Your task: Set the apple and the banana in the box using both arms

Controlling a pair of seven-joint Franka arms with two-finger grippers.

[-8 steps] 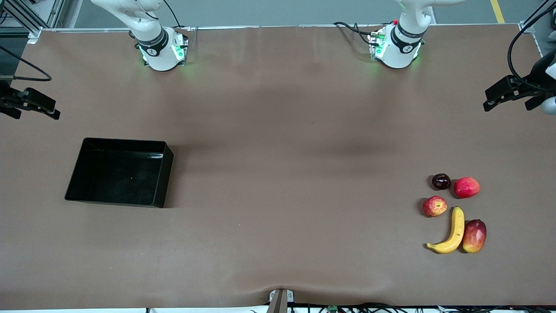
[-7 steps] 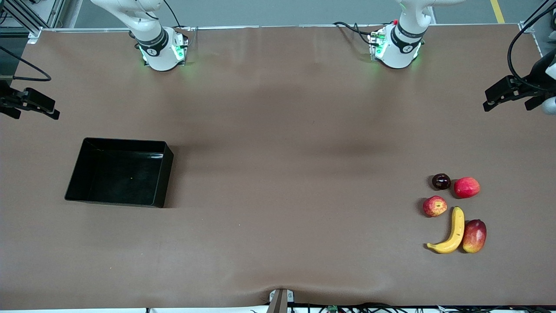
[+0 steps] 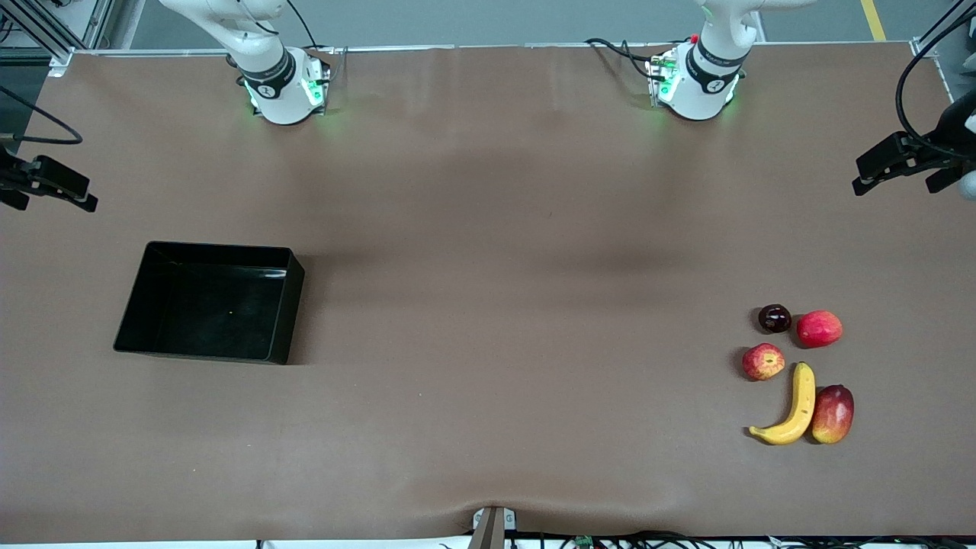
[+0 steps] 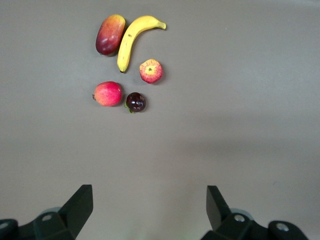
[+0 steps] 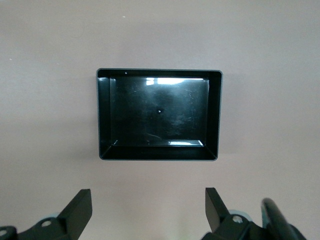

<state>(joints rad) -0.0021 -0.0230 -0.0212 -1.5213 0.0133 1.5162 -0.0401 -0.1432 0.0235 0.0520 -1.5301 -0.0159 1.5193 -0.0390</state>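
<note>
The apple [image 3: 763, 361] and the banana [image 3: 793, 408] lie on the brown table at the left arm's end, the banana nearer the front camera. Both show in the left wrist view, the apple [image 4: 150, 70] beside the banana [image 4: 134, 39]. The black box [image 3: 287, 320] stands empty toward the right arm's end and also shows in the right wrist view [image 5: 214, 115]. My left gripper [image 3: 865, 174] [image 4: 150, 210] hangs open and empty high over the table's edge at its end. My right gripper [image 3: 76, 191] [image 5: 149, 210] hangs open and empty high over the other edge.
A mango-like red-yellow fruit [image 3: 833, 413] touches the banana. A pinkish-red round fruit [image 3: 819, 329] and a small dark fruit [image 3: 775, 318] lie just farther from the front camera than the apple. A wide stretch of bare brown table [image 3: 518, 320] separates fruits and box.
Both grippers have drifted slightly outward toward their ends of the table. The fruits and the box have not moved.
</note>
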